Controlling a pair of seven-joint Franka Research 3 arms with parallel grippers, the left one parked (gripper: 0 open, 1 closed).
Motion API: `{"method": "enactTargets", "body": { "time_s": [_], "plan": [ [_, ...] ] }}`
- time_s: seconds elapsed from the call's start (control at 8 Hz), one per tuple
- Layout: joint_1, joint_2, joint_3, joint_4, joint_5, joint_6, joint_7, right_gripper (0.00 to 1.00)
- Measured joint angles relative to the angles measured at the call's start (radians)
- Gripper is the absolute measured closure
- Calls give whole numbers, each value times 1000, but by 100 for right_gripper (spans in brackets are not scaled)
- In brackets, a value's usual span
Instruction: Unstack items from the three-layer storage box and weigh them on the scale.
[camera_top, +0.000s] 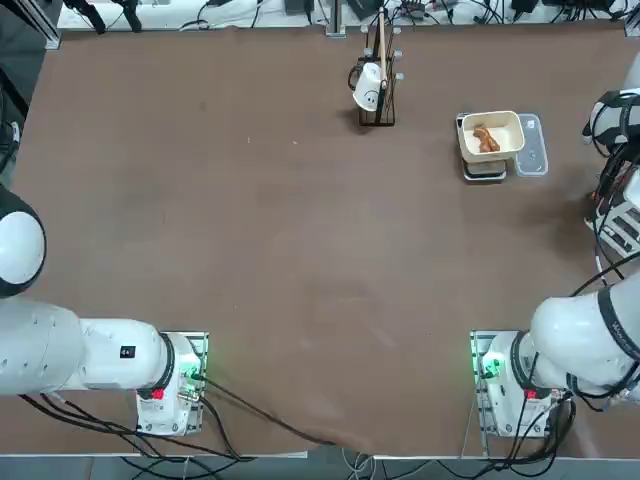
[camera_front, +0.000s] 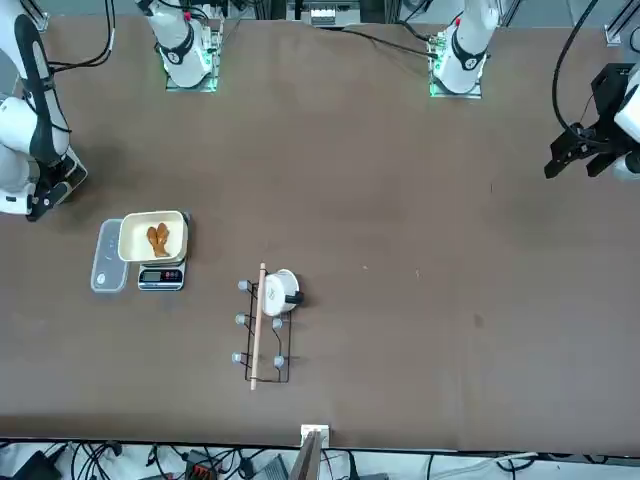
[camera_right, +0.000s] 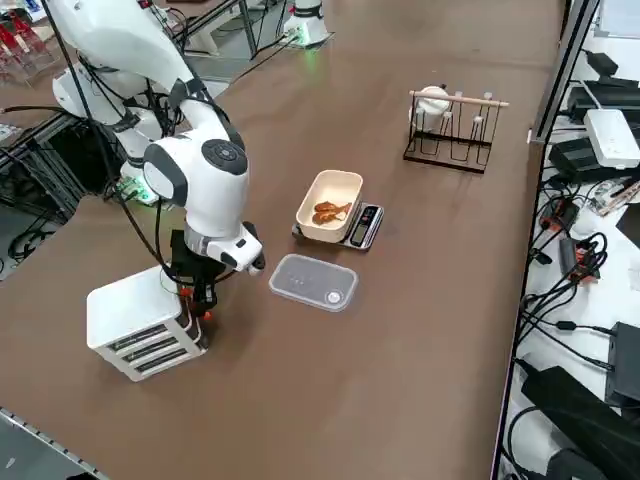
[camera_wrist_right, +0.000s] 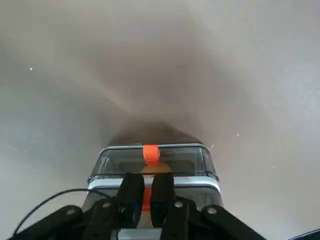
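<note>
Right now the right gripper (camera_wrist_right: 146, 200) sits at the front of the three-layer storage box (camera_right: 140, 325), its two fingers (camera_wrist_right: 131, 196) drawn close together with an orange tab (camera_wrist_right: 146, 199) showing in the narrow gap between them; whether they actually pinch that tab cannot be told. In the wrist view a clear drawer front carries a second orange tab (camera_wrist_right: 150, 152), and something pale orange lies behind the plastic.

Seen from the right side, the white box stands on the brown table (camera_right: 400, 330) at about 8 o'clock from the scale (camera_right: 360, 226). On the scale rests a cream tray (camera_right: 329, 205) holding two orange-brown items (camera_right: 328, 211) that touch each other. A clear lid (camera_right: 313, 282) lies flat on the table between box and scale, just beside the scale. At about 1 o'clock from the scale, well apart, stands a black wire rack (camera_right: 450, 135) with a white cup (camera_right: 432, 102) hung on it.
</note>
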Motion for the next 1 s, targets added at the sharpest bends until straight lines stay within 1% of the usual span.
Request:
{"method": "enactTargets", "body": {
  "time_s": [0.62, 1.0],
  "plan": [
    [3, 1, 2, 0, 0, 3, 14, 88],
    [39, 1, 8, 2, 0, 13, 42, 88]
  ]
}}
